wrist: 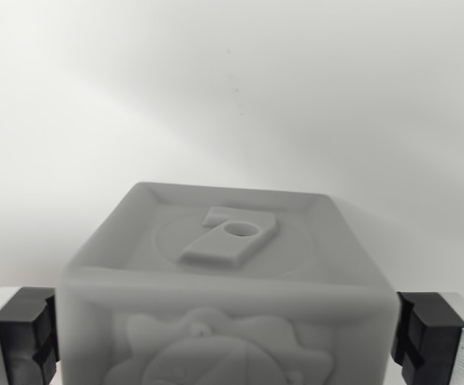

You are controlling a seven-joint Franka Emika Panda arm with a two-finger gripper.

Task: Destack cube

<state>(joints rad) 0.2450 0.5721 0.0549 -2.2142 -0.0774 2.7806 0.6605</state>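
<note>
A light grey cube (pixel 224 265) fills the lower middle of the wrist view. Its top face carries a raised figure 7 with a small round hole, and a raised relief shape shows on its near side. My gripper (pixel 225 335) straddles the cube. The black left pad (pixel 30 330) and the black right pad (pixel 426 333) each lie against a side of the cube with no gap showing. The cube's base and whatever is beneath it are hidden below the frame.
A plain white surface (pixel 232 96) stretches behind and around the cube, with a soft shadow to the cube's right. No other object or edge is in view.
</note>
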